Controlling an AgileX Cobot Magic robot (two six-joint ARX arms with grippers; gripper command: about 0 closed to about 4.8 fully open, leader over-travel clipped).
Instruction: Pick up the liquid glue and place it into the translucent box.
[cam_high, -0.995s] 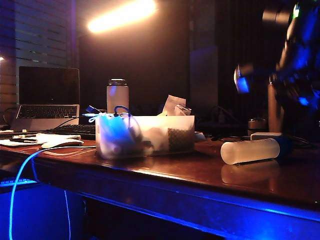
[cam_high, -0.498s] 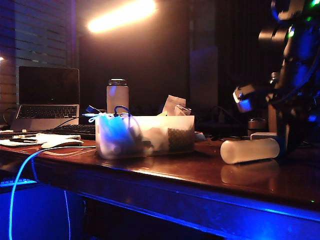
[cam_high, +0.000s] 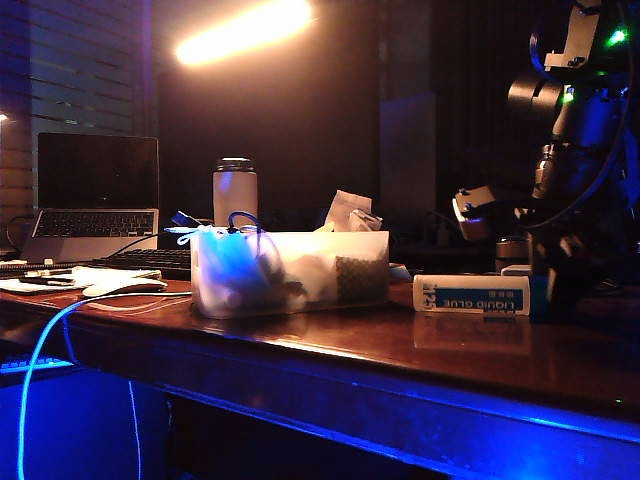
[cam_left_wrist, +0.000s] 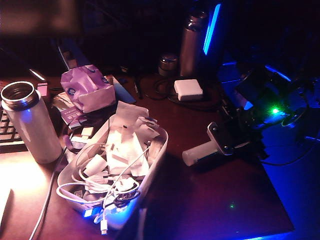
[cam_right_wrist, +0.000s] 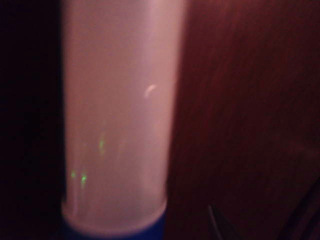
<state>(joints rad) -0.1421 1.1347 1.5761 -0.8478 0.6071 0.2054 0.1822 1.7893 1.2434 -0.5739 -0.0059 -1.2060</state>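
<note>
The liquid glue (cam_high: 472, 296) lies on its side on the tabletop (cam_high: 400, 350), to the right of the translucent box (cam_high: 290, 272) and apart from it. Its label faces the exterior camera and its blue cap end points toward the right arm. The box is already full of cables and paper, with a metal flask (cam_high: 235, 191) standing behind it.

The right claw (cam_left_wrist: 235, 137) is low at the cap end of the bottle. In the left wrist view its parts sit around that end, but the picture is too dark to see if the pads touch the plastic. The jaws appear to be wide apart and nothing seems to be held yet. The right wrist view shows only the bottle body (cam_right_wrist: 117, 115) very close, with the blue cap at the edge of the picture. The left claw shows only as dark, shut fingertips at the bottom of the left wrist view.

The step in hand is the grasp. To do it well, the right claw should be centred across the round body, not on the tip of the cap, because a round bottle can roll or squirt out when it is squeezed off centre. Closing should be slow and firm. After the lift, the bottle must clear the box wall and be set on top of the clutter, where it may slide off.
</note>
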